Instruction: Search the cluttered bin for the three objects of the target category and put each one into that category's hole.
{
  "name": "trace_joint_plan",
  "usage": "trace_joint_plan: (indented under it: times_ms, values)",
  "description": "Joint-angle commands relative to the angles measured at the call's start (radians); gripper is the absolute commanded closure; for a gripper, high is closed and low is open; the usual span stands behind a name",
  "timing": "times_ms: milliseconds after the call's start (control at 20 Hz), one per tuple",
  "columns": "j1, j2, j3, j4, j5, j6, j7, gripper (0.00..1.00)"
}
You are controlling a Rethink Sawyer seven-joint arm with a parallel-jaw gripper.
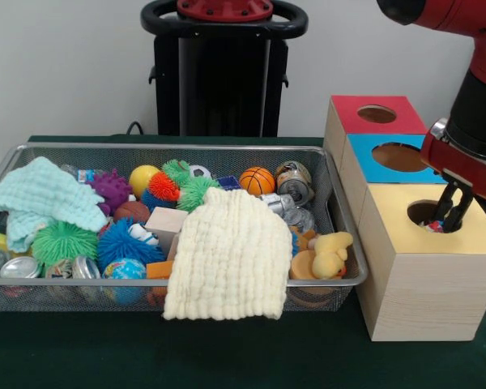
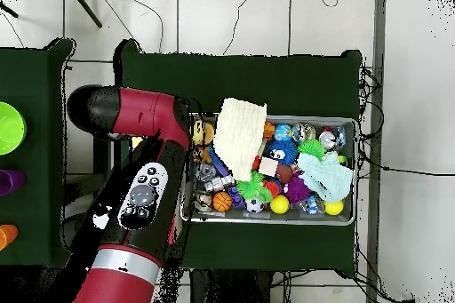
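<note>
My gripper [image 1: 449,220] hangs at the round hole [image 1: 424,212] in the top of the yellow-topped wooden box [image 1: 425,275]. Its fingers converge at the hole's rim and look shut on a small red, white and blue object [image 1: 435,228]. The wire bin [image 1: 178,148] to the left holds spiky balls, a small basketball [image 1: 257,180], metal cans [image 1: 294,182], a yellow duck [image 1: 330,253] and wooden blocks. A pale yellow cloth [image 1: 231,259] hangs over its front rim. In the overhead view the arm [image 2: 142,193] hides the gripper and the boxes beside the bin [image 2: 353,123].
A blue-topped box [image 1: 364,150] and a red-topped box [image 1: 348,113], each with a round hole, stand behind the yellow one. A mint cloth [image 1: 44,194] covers the bin's left end. Green, purple and orange bowls [image 2: 9,128] sit on a separate table.
</note>
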Motion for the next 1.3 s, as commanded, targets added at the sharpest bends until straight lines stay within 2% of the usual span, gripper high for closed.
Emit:
trace_joint_plan:
  times_ms: [50, 300, 350, 1300]
  values:
    - [-0.042, -0.037, 0.053, 0.061, -0.008, 0.12, 0.19, 1.0]
    - [-0.043, -0.035, 0.052, 0.057, -0.011, 0.126, 0.189, 1.0]
    - [-0.043, -0.034, 0.052, 0.055, -0.011, 0.127, 0.189, 0.0]
    - [-0.048, -0.03, 0.052, 0.048, -0.015, 0.135, 0.182, 0.0]
